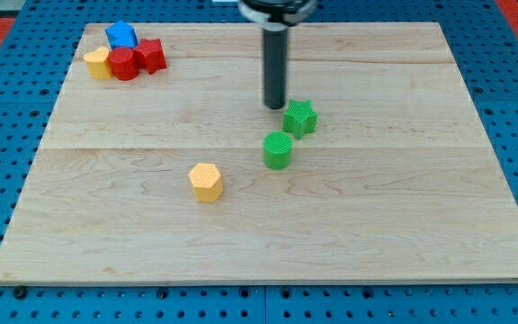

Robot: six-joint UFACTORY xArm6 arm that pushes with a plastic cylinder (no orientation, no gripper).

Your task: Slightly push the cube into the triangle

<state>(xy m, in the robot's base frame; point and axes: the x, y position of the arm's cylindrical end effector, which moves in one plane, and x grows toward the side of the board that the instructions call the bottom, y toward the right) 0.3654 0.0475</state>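
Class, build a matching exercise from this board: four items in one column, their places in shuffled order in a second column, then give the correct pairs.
Items
1. blue block
2. green star
3. green cylinder
4. yellow hexagon

Places
A. just right of my tip
B. alone, nearest the view's bottom
C. top-left cluster
D. below-left of the star

Pairs: 1-C, 2-A, 3-D, 4-B

rod [275, 54]: upper part cut off by the view's top edge
blue block [120, 35]: lower part hidden behind the red blocks [137, 59]; shape unclear
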